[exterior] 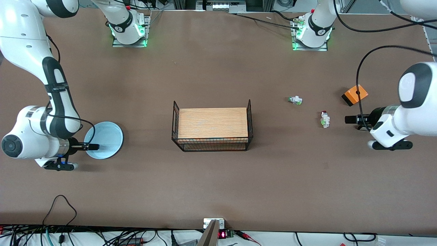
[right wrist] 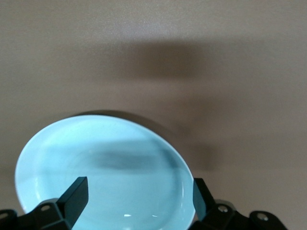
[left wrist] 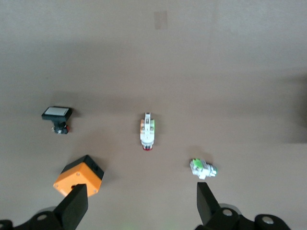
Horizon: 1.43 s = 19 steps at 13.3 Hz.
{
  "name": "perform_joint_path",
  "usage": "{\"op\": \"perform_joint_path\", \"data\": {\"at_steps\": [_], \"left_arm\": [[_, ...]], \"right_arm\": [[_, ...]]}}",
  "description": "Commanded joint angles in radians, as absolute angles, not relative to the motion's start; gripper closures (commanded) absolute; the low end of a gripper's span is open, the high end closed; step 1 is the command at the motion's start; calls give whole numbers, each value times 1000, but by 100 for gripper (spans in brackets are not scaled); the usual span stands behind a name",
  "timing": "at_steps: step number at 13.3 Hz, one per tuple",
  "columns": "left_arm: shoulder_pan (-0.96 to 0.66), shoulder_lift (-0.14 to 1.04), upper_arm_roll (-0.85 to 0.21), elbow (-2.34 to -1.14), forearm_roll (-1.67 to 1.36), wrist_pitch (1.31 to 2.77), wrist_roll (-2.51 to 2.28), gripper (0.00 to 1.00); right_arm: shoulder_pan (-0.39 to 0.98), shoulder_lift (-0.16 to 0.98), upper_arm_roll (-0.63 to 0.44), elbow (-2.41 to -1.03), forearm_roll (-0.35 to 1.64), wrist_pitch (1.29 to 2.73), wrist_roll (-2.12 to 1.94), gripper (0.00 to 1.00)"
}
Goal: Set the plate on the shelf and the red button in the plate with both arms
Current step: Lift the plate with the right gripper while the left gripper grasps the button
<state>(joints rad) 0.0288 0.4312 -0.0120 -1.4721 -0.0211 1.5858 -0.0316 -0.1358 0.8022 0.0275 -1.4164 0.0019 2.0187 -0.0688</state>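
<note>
Nothing placed yet, both pieces sit on the table (exterior: pixel 211 61). The plate (exterior: pixel 106 138) lies near the edge at the right arm's end, with the right gripper (exterior: pixel 89 147) over its rim, fingers spread wide and grasping nothing. The red button (exterior: pixel 324 119) lies on its side toward the left arm's end; the left gripper (exterior: pixel 351 119) hovers high above the table, released and empty. The wire rack (exterior: pixel 212 125) at mid-table holds only its wooden top. Both pickups and both placements remain.
</note>
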Motion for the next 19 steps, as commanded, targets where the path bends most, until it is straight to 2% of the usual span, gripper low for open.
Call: {"op": "perform_joint_path", "data": {"at_steps": [1, 4, 5, 7, 8, 10, 13, 15, 19], "left_arm": [[37, 399, -12, -1619, -35, 1733, -3, 0], [34, 397, -12, -1686, -35, 1790, -3, 0], [35, 397, -14, -1736, -37, 1840, -3, 0], [40, 379, -14, -1843, -35, 1946, -3, 0], [40, 361, -14, -1897, -37, 1997, -3, 0], [40, 341, -15, -1982, -35, 2075, -3, 0], [44, 339, -26, -2083, -37, 2204, 14, 0], [46, 351, -26, -2152, -37, 2319, 63, 0], [44, 376, -26, -2163, -37, 2342, 67, 0]], "right_arm": [[-158, 836, 34, -1396, 8, 2051, -123, 3], [-178, 857, 35, -1396, 12, 2086, -179, 5], [-182, 859, 35, -1397, 14, 2089, -196, 8], [-183, 859, 34, -1399, 15, 2088, -206, 20], [-183, 859, 34, -1399, 14, 2088, -206, 37], [-183, 871, 35, -1399, 18, 2085, -195, 41], [-184, 873, 35, -1404, 18, 2065, -199, 83], [-187, 871, 35, -1404, 20, 1969, -198, 100], [-186, 850, 35, -1399, 110, 1884, -161, 100]]}}
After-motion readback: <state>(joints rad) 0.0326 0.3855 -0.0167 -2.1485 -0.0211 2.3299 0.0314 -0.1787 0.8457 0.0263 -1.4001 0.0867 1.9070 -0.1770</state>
